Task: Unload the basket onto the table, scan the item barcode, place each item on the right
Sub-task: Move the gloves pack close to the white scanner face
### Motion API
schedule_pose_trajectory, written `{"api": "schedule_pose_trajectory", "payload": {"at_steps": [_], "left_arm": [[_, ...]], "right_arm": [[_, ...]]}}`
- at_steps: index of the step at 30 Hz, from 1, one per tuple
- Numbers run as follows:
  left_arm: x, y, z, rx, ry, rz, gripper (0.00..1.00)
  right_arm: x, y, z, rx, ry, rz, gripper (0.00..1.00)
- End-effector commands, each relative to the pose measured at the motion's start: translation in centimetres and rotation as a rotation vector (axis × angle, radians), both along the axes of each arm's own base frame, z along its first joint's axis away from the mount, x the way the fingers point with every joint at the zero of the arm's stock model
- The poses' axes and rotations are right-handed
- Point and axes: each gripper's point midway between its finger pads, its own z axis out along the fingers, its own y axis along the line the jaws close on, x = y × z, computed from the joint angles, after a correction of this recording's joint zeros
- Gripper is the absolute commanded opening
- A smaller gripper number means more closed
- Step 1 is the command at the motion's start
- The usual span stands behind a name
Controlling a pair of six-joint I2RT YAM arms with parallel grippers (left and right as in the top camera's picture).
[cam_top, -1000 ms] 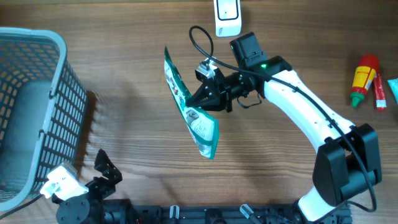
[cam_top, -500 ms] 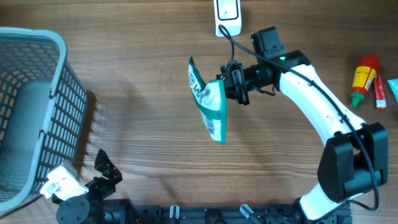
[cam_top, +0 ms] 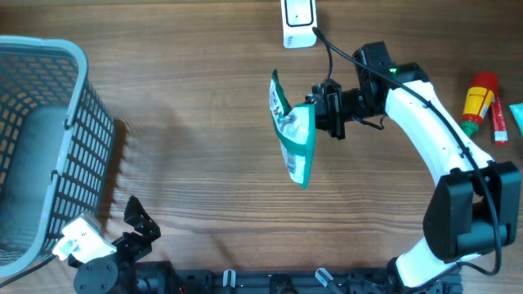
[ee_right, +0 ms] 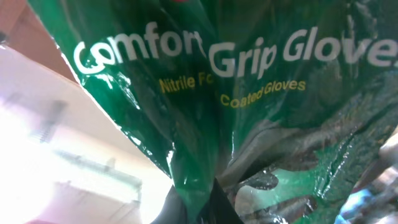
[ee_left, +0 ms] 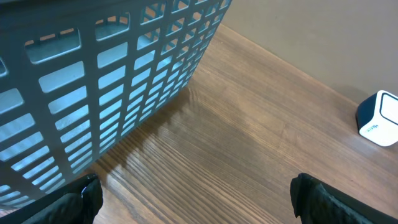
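Observation:
My right gripper [cam_top: 325, 112] is shut on a green glove packet [cam_top: 296, 140] and holds it above the table's middle, edge-on and hanging toward the near side. The white barcode scanner [cam_top: 299, 23] stands at the far edge, just beyond the packet's top. The right wrist view is filled by the packet [ee_right: 249, 93], printed "Comfort Grip Gloves", pinched at the bottom by my right gripper [ee_right: 214, 208]. No barcode shows in any view. At the near left my left gripper [cam_top: 136, 219] is open with nothing in it. Its wrist view shows bare wood between the jaws of the left gripper [ee_left: 198, 200] and the scanner [ee_left: 379, 118] far right.
A tall grey-blue mesh basket [cam_top: 49, 122] fills the left side and looms close in the left wrist view as the basket [ee_left: 93, 74]. At the right edge lie a red and yellow sauce bottle [cam_top: 476, 104], a red tube [cam_top: 498, 120] and a teal item [cam_top: 517, 114].
The right arm has carried the packet to the right and toward the far edge, nearer the scanner, turning it more upright. The left arm has not moved.

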Motion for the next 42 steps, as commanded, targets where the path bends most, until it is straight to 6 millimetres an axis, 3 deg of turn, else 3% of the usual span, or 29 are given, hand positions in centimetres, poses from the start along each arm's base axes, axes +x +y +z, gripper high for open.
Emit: {"api": "schedule_pose_trajectory", "payload": {"at_steps": [1,2,4,9,12,14,19,23,29,32,34,39,42], "left_arm": [[0.0,-0.2,0.1,-0.01,-0.013,-0.007,1.0],[0.0,-0.2,0.1,-0.01,-0.014,-0.007,1.0],[0.0,-0.2,0.1,-0.01,-0.014,-0.007,1.0],[0.0,-0.2,0.1,-0.01,-0.014,-0.007,1.0],[0.0,-0.2,0.1,-0.01,-0.014,-0.007,1.0],[0.0,-0.2,0.1,-0.01,-0.014,-0.007,1.0],[0.0,-0.2,0.1,-0.01,-0.014,-0.007,1.0],[0.0,-0.2,0.1,-0.01,-0.014,-0.007,1.0],[0.0,-0.2,0.1,-0.01,-0.014,-0.007,1.0],[0.0,-0.2,0.1,-0.01,-0.014,-0.007,1.0],[0.0,-0.2,0.1,-0.01,-0.014,-0.007,1.0],[0.0,-0.2,0.1,-0.01,-0.014,-0.007,1.0],[0.0,-0.2,0.1,-0.01,-0.014,-0.007,1.0]], "right_arm": [[4.4,-2.4,-8.3,-0.523,-0.111,-0.174,0.04],[6.1,-3.9,-10.2,-0.675,-0.179,-0.236,0.04],[8.0,-5.8,-11.6,-0.819,-0.296,-0.287,0.04],[10.9,-8.5,-12.0,-0.992,-0.45,-0.368,0.04],[13.5,-12.4,-12.2,-1.192,-0.407,-0.597,0.04],[15.4,-13.3,-11.2,-1.222,-0.48,-0.68,0.05],[20.5,-14.3,-8.7,-1.196,-0.612,-0.912,0.05],[24.8,-13.6,-8.4,-1.109,-0.668,-1.035,0.05],[35.8,-10.9,-7.4,-1.019,-0.727,-1.119,0.05],[39.0,-11.1,-6.4,-1.012,-0.722,-1.2,0.05],[39.9,-10.9,-6.3,-0.974,-0.706,-1.237,0.05],[39.5,-11.2,-6.4,-1.008,-0.712,-1.203,0.05],[37.4,-13.9,-4.1,-1.11,-0.696,-1.145,0.05]]}}
